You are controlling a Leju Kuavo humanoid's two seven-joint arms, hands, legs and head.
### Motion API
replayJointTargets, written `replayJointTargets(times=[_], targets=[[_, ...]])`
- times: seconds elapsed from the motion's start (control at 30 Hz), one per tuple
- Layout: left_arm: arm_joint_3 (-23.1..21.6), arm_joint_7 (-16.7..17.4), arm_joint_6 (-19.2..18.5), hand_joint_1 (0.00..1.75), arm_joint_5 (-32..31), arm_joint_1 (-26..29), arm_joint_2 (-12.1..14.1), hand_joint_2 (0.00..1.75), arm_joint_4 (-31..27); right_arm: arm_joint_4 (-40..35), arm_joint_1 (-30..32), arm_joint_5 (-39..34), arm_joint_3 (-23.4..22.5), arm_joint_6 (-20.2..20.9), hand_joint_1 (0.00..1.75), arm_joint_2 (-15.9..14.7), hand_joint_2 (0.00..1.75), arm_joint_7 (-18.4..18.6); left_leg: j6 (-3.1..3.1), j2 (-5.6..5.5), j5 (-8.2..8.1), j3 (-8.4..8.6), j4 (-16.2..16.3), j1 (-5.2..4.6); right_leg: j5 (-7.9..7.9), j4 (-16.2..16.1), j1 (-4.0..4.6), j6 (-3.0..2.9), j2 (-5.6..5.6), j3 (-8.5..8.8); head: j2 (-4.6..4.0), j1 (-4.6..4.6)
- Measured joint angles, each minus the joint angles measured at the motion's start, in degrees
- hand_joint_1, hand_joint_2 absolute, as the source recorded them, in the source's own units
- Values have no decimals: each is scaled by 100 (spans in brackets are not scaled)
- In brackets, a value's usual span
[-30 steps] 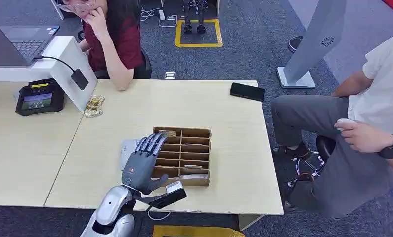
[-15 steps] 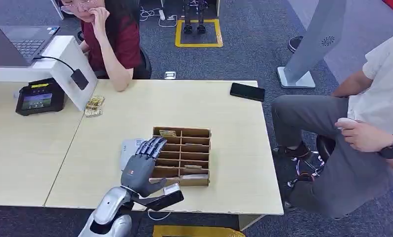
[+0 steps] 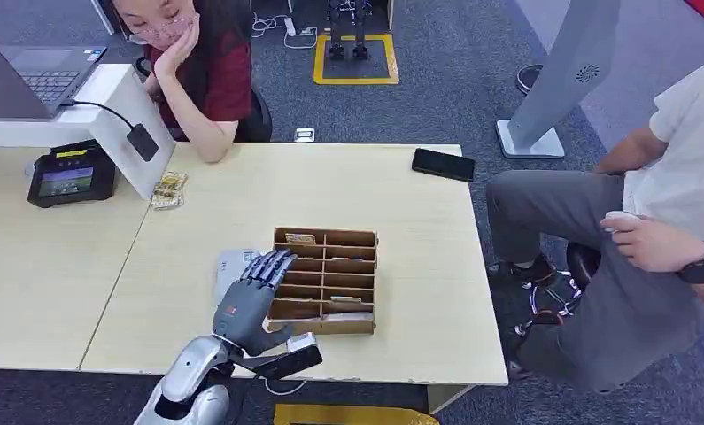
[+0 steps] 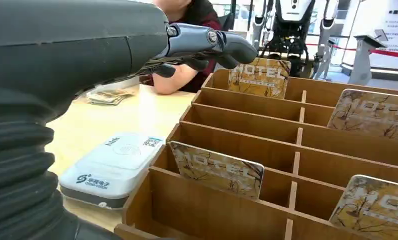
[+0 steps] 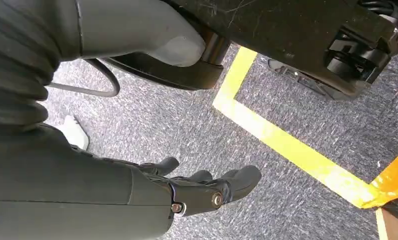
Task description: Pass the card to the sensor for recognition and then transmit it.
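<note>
A wooden card rack (image 3: 363,282) stands near the table's front edge, with patterned hotel cards (image 3: 300,238) upright in some slots. A white card sensor (image 3: 227,263) lies flat just left of the rack. My left hand (image 3: 249,297) hovers over the rack's left edge and the sensor, fingers stretched forward, holding nothing. In the left wrist view its fingers (image 4: 222,44) reach above the rack (image 4: 237,130), near the far card (image 4: 259,75); another card (image 4: 217,169) leans in a near slot beside the sensor (image 4: 111,165). My right hand (image 5: 186,192) hangs over the carpet with nothing in it.
A black payment terminal (image 3: 65,177) and a laptop (image 3: 29,75) sit at the far left, a small card stack (image 3: 168,189) beside them. A black phone (image 3: 443,164) lies at the far right corner. One person (image 3: 197,71) sits across the table, another (image 3: 649,239) on the right.
My left hand has drawn back a little toward me along the rack's left edge. The person across the table has moved a hand to the cheek.
</note>
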Motion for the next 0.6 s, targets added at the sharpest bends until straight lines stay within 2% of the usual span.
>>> replayJointTargets(times=[0.6], targets=[[-52, 0, -22, 0, 44, 1, 48, 175, 11, 0, 2, 2, 0, 0, 0, 0, 175, -4, 0, 0, 0, 0, 0, 0, 0, 0, 0, 0, 0, 0, 0, 0]])
